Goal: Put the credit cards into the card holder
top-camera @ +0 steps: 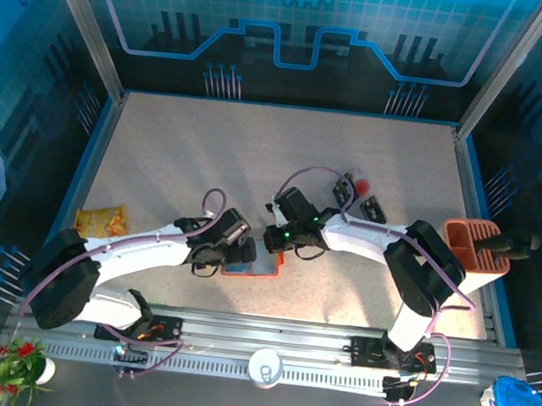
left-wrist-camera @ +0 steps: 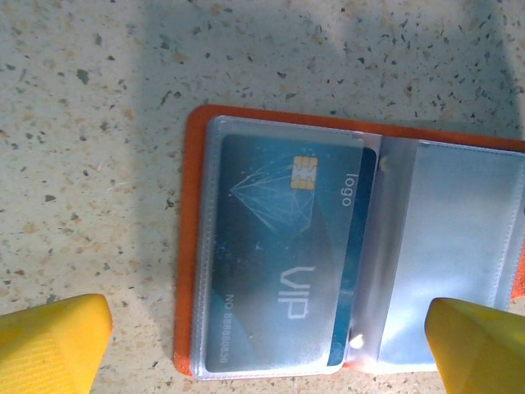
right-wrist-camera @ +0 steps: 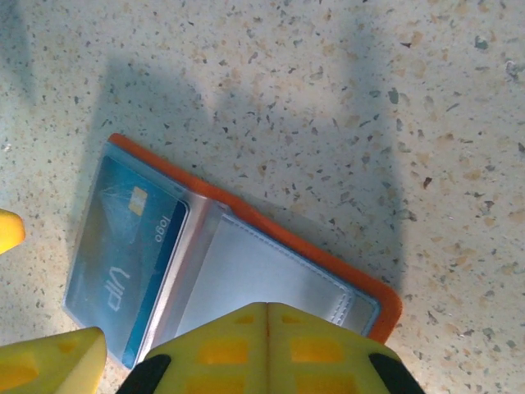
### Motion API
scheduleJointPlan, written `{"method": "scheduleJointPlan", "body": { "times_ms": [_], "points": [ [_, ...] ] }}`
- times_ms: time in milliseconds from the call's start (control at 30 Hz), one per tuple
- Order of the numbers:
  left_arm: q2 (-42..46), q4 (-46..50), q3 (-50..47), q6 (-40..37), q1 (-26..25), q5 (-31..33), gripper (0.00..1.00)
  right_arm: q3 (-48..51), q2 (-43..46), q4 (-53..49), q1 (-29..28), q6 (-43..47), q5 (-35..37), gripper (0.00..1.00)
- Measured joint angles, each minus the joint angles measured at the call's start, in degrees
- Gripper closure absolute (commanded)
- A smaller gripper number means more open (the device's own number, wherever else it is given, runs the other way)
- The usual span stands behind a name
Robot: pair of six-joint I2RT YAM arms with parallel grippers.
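Desk (top-camera: pixel 209 148): speckled beige, walled by blue panels.
L arm (top-camera: pixel 140 252): stretched from near-L base to ctr front.
R arm (top-camera: pixel 384 239): bent in from near-R base, met by L arm at ctr.
Bin (top-camera: pixel 465 248): terracotta, slotted, set at R edge; dark item (top-camera: pixel 504 245) stuck in it.
Bag (top-camera: pixel 101 219): yellow, laid flat at L edge.
Holder (top-camera: pixel 250 267): laid open on desk, ctr front, under both hands; orange rim, clear pockets turned up.
L hand (left-wrist-camera: pixel 267 345): released; yellow fingers (left-wrist-camera: pixel 49 345) spread wide, one off holder's L edge, other over R pocket.
R hand (right-wrist-camera: pixel 267 316): clenched, fingers pressed together over holder's far part by R pocket; contact w/ holder can't be told.
Card (left-wrist-camera: pixel 287 254): teal, "VIP" + chip, tucked in holder's L pocket; darker blue strip seen along its inner edge.
Loose cards (top-camera: pixel 374 210): dark, beyond R arm, well apart from holder; count unclear.
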State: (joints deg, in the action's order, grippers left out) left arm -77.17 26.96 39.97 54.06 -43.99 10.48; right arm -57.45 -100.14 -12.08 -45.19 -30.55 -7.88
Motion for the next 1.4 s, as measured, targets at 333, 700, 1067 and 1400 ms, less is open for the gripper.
{"method": "scheduleJointPlan", "body": {
  "times_ms": [333,700,1067,1400],
  "points": [
    [-2.3,-0.4,0.2,0.0,-0.4,0.2,0.01,1.1,-3.6,3.1,0.3,-1.2,-1.2,1.0],
    [-5.0,-2.2,0.5,-0.2,-0.8,0.2,0.01,1.4,-4.6,7.2,0.2,-4.3,-3.3,1.0],
    [-7.5,-1.3,1.4,-0.3,-1.9,2.6,0.12,2.7,-3.8,8.7,0.3,-5.7,-4.4,0.94],
    [-7.5,-0.9,1.0,-0.3,-1.9,3.5,0.2,4.2,1.2,8.4,0.5,-7.2,-4.2,0.72]
  ]
}}
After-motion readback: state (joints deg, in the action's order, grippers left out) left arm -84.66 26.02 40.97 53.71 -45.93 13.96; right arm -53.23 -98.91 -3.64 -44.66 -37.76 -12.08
